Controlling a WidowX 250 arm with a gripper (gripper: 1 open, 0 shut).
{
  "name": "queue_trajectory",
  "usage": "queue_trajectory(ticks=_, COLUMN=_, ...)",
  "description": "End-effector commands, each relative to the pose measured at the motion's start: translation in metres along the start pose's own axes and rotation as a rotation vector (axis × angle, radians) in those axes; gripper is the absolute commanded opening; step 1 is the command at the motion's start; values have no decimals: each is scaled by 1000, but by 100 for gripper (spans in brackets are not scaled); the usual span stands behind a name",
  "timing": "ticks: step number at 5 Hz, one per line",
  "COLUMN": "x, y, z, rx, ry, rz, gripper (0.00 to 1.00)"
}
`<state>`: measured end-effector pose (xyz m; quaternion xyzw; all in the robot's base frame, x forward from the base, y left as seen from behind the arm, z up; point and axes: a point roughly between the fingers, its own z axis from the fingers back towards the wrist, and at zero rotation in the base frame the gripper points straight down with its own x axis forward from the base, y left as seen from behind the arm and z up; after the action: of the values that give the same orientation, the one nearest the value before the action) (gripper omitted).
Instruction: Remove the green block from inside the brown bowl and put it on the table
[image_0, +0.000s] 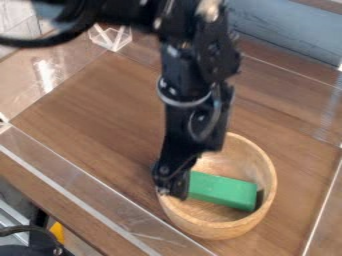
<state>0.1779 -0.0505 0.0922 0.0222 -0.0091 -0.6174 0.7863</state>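
Gripper (171, 183) open, pointing down at left rim of bowl (254, 222). Green block (222, 190) flat inside bowl. Table (94, 110) dark wood.
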Motion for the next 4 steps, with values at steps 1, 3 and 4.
queue_trajectory(ticks=1, x=4, y=-1, z=0, rx=39, ry=-30, rz=-38, gripper=100)
queue_trajectory(ticks=3, x=-19, y=5, z=-10, rx=68, ry=-61, rz=-14, gripper=100)
queue_trajectory(ticks=4, x=-14, y=3, z=6, rx=80, ry=-84, rz=-30, gripper=100)
